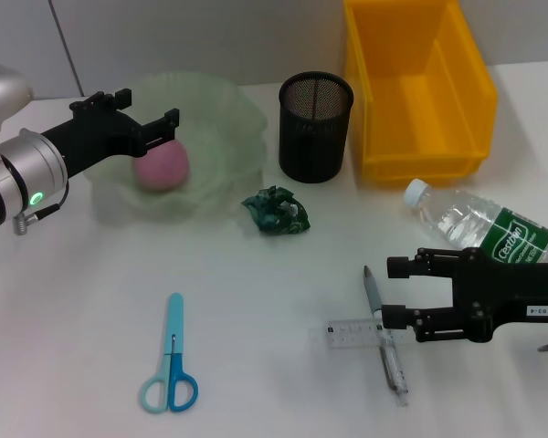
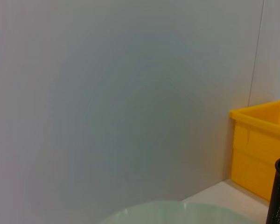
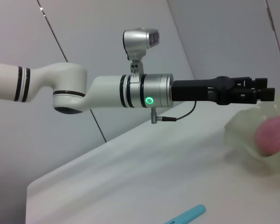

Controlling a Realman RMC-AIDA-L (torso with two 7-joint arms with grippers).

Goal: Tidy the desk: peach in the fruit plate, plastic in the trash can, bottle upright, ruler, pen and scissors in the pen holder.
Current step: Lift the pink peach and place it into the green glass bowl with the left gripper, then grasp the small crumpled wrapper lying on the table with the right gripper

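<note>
Sitting in the plate: the peach

Sitting in the green plate (image 1: 224,119) near the worktop's (image 1: 256,301) far left corner is the pink peach (image 1: 161,168). The left hand (image 1: 148,119) hangs over the plate with its fingers apart and nothing between them. The right hand (image 1: 395,290) is up in the air by the near right edge, open, with its fingertips close to the pen (image 1: 384,327) and the ruler (image 1: 352,332), which lie crossed on the worktop. The bottle (image 1: 484,228) lies on its side by the right edge, just behind that hand. The yellow can (image 1: 420,91) stands at the far right, with the black holder (image 1: 315,126) beside it. A crumpled green plastic (image 1: 276,211) lies in front of the holder. The scissors (image 1: 171,360) lie near the front left edge.
</note>
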